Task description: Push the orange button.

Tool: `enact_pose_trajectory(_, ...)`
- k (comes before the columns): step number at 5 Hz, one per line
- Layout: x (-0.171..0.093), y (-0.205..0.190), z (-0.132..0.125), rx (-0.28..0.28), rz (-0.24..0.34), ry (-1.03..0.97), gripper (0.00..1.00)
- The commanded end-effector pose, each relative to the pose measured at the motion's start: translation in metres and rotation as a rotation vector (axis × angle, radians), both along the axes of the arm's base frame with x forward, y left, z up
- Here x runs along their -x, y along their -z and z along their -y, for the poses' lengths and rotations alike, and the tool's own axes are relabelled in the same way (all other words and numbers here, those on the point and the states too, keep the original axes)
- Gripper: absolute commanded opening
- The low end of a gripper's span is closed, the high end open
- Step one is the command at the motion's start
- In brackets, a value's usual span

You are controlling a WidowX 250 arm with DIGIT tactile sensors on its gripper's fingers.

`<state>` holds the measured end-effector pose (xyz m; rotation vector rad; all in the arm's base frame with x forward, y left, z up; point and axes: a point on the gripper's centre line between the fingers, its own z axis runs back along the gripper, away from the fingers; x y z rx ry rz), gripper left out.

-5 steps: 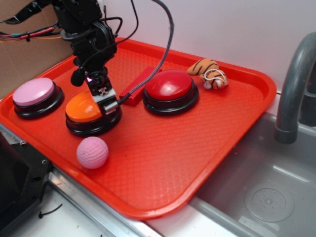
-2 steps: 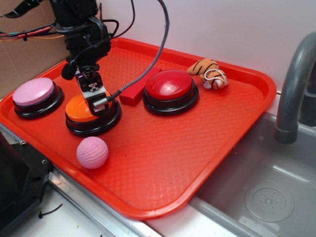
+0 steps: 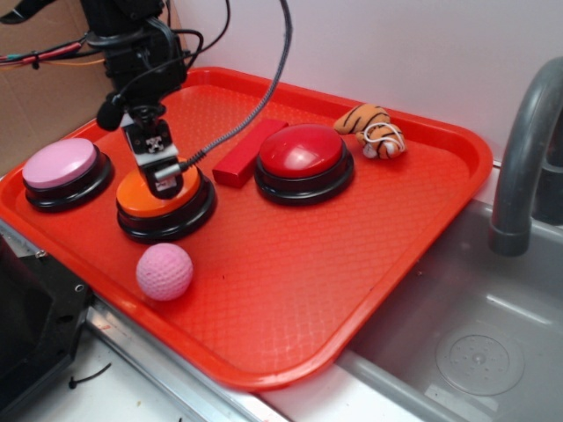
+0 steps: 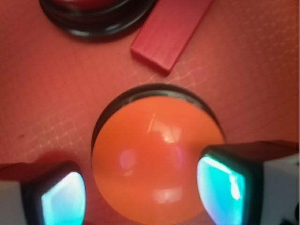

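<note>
The tray carries three buttons: one orange button, one red button, one pink button. The gripper hangs spread apart over the orange one.

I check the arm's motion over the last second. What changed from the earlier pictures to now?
The gripper rose a little and stayed over the orange button. It took hold of nothing. The buttons, red block, pink ball and striped toy stayed put.
</note>
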<state>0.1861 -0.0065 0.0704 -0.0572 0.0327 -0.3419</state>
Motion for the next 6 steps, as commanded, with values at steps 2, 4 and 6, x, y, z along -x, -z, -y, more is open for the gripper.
enact_pose_trajectory(2,-0.008,-0.031,0.005,-0.071,0.100,-0.070,1.00)
enact_pose_trajectory(4,-0.003,-0.048,0.001,-0.102,0.091,-0.133,1.00)
enact_pose_trajectory(6,0.003,-0.056,-0.001,-0.094,0.126,-0.179,1.00)
